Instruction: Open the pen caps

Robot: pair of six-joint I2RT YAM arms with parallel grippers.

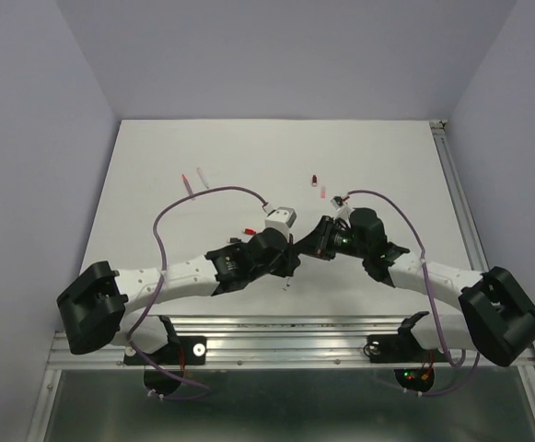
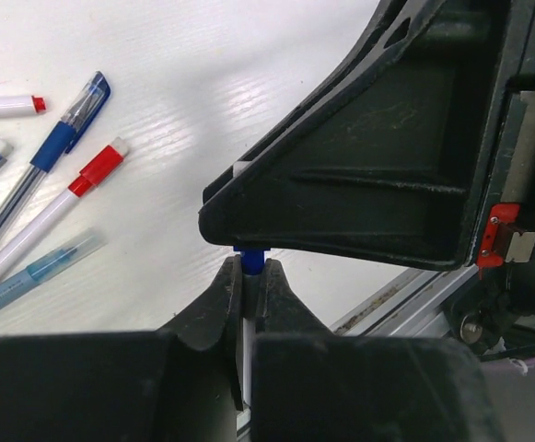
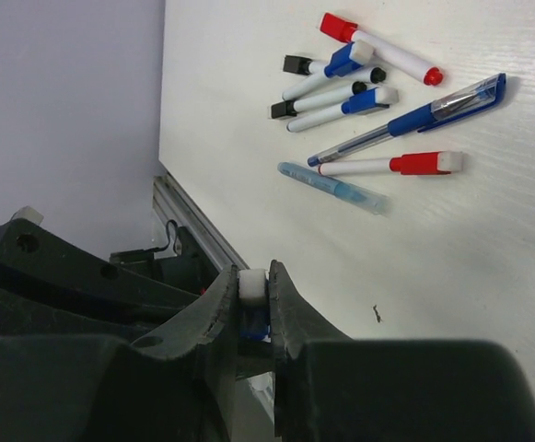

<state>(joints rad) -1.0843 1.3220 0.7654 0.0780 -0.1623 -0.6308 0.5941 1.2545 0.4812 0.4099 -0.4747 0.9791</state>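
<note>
Item: marker pen, held in the air over the middle of the tabletop (image 1: 387, 166), nearer its near edge than its far one. Left gripper (image 2: 250, 273): fingers pressed onto the white pen barrel (image 2: 247, 339) just under the blue cap (image 2: 251, 261). Right gripper (image 3: 254, 287): fingers pinching the far end of that same cap, its white tip showing between them and the blue just below.

Arms meet nose to nose so that each takes one end. Judged purpose: barrel anchored on one side, cap free to be drawn straight off along the pen's axis on the other. Cap appears seated on the barrel, not yet off.

Loose stock on the tabletop — blue gel pen (image 3: 414, 120), red-capped marker (image 3: 391, 165), translucent blue pen (image 3: 331, 187) and a cluster of blue and black markers (image 3: 341, 78) — lies flat, well apart from both grippers and out of the way of the pull. Risk, as judged: a skewed pull bends the slim barrel or slips the pinch.
</note>
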